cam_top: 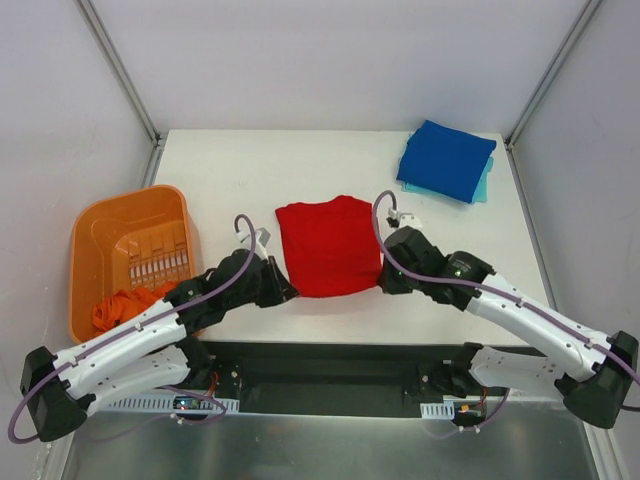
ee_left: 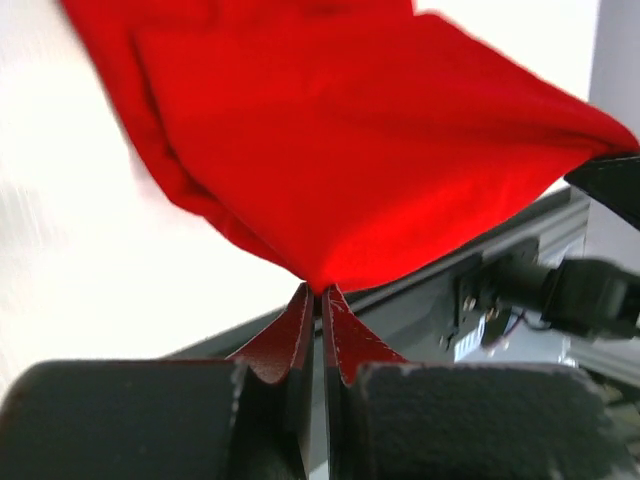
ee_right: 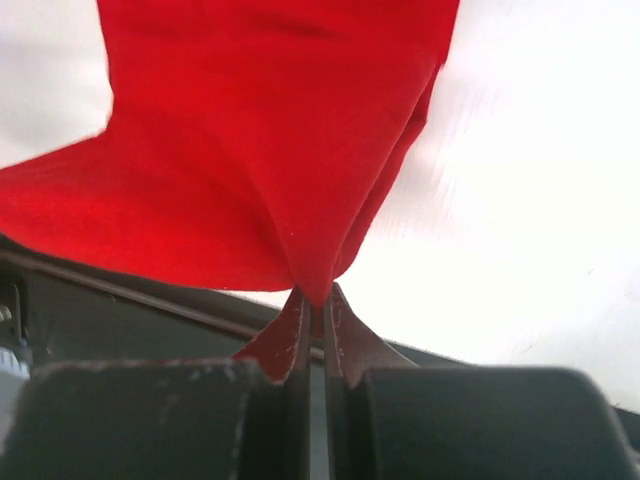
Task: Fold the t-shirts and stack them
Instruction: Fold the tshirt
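A bright red t-shirt [cam_top: 328,245], folded into a rough rectangle, lies near the table's front middle. My left gripper [cam_top: 287,292] is shut on its near left corner [ee_left: 318,282]. My right gripper [cam_top: 380,282] is shut on its near right corner [ee_right: 316,292]. Both near corners are lifted a little off the table. A folded royal blue t-shirt [cam_top: 446,158] lies on a folded light teal one [cam_top: 486,184] at the far right. An orange-red t-shirt [cam_top: 122,306] lies crumpled in the basket's near end.
The rigid orange plastic basket [cam_top: 100,225] stands at the table's left edge. The table's front edge and a dark metal rail [cam_top: 330,365] run just under both grippers. Grey walls enclose the table at the back and sides.
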Robot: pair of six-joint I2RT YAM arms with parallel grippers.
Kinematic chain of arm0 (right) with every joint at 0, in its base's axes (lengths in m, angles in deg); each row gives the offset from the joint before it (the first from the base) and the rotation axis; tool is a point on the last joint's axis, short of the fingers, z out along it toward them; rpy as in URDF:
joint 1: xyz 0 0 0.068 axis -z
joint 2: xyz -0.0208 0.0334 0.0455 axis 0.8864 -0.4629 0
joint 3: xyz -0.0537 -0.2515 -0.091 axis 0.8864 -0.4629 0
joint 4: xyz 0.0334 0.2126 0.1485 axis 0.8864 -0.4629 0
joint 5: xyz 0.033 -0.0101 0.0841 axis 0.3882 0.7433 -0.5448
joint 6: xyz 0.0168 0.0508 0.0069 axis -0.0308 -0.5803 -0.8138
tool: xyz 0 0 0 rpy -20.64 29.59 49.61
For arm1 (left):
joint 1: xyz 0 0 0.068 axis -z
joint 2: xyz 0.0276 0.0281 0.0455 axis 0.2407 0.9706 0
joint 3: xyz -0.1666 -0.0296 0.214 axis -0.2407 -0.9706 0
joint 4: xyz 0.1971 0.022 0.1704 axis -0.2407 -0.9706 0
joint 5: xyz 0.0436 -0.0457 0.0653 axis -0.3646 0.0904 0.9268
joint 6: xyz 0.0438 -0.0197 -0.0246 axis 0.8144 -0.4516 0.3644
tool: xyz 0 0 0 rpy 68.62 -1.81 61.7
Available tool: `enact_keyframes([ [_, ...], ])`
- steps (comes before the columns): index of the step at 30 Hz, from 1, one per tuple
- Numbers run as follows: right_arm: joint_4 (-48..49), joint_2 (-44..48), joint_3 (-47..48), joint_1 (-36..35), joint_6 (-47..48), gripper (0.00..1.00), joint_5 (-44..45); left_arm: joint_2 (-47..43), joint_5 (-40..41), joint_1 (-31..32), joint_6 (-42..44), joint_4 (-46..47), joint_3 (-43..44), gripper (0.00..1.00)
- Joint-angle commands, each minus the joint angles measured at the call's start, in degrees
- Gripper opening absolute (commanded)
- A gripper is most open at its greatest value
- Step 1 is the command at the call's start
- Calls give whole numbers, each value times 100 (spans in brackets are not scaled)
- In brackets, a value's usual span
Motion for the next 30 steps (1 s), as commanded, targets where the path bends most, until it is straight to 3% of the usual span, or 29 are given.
enact_keyframes([
  [1,-81,-304,726,459,442,1,578,406,923,-187,593,-71,924,0],
  [7,114,-1191,1632,1119,1049,1,120,1171,309,-1373,1015,-98,1619,0],
  [15,307,-2562,2695,1709,1366,1,-600,2110,467,-1918,1499,-98,2392,0],
  [30,421,-3908,3689,2455,1393,1,-1163,4123,-139,-2912,1930,-10,3824,0],
])
